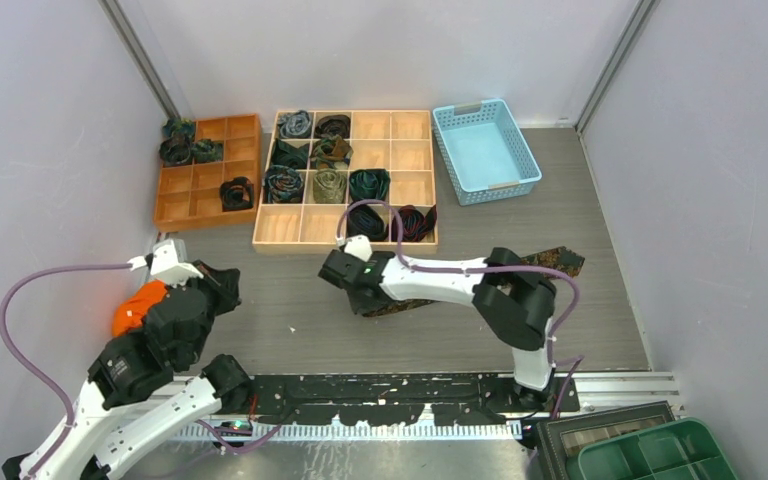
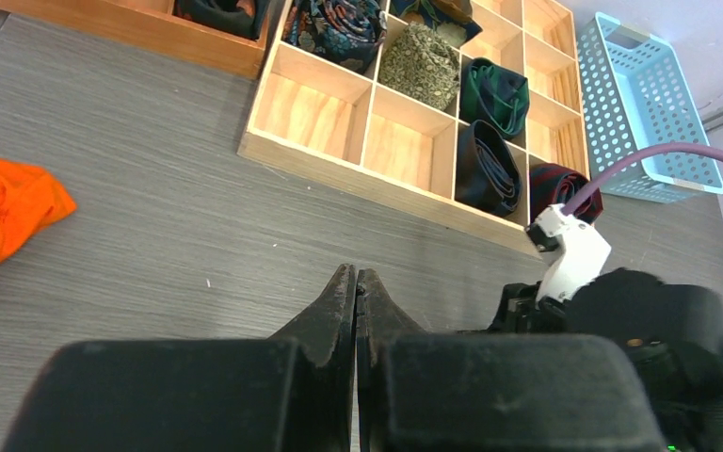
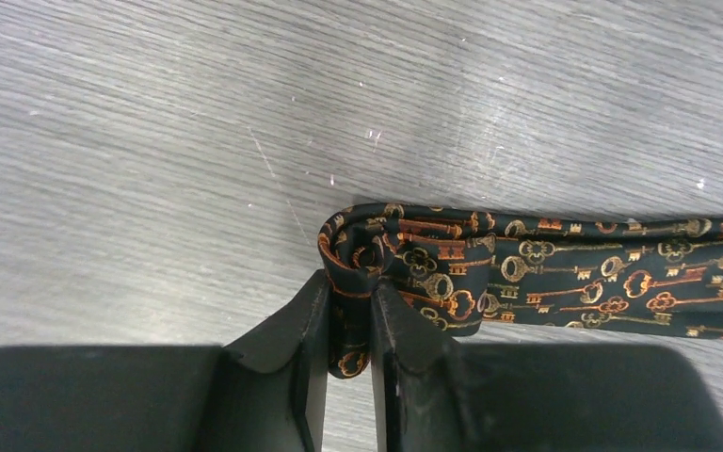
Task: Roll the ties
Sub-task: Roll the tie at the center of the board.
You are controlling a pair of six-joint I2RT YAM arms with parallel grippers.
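A black tie with gold and orange keys (image 3: pixel 565 273) lies as a long strip on the grey table; it also shows in the top view (image 1: pixel 550 262), running from under the right arm to the right. Its near end is folded into a small tight coil. My right gripper (image 3: pixel 348 297) is shut on that coiled end, seen in the top view at table centre (image 1: pixel 360 290). My left gripper (image 2: pixel 356 282) is shut and empty, high over bare table at the left (image 1: pixel 222 285). Several rolled ties sit in the light wooden grid tray (image 1: pixel 405 242) and the orange tray (image 1: pixel 175 205).
An orange cloth lump (image 1: pixel 135 308) lies beside the left arm, also in the left wrist view (image 2: pixel 0 212). A light blue basket (image 1: pixel 485 150) stands at the back right. A green bin (image 1: pixel 660 455) sits at the bottom right corner.
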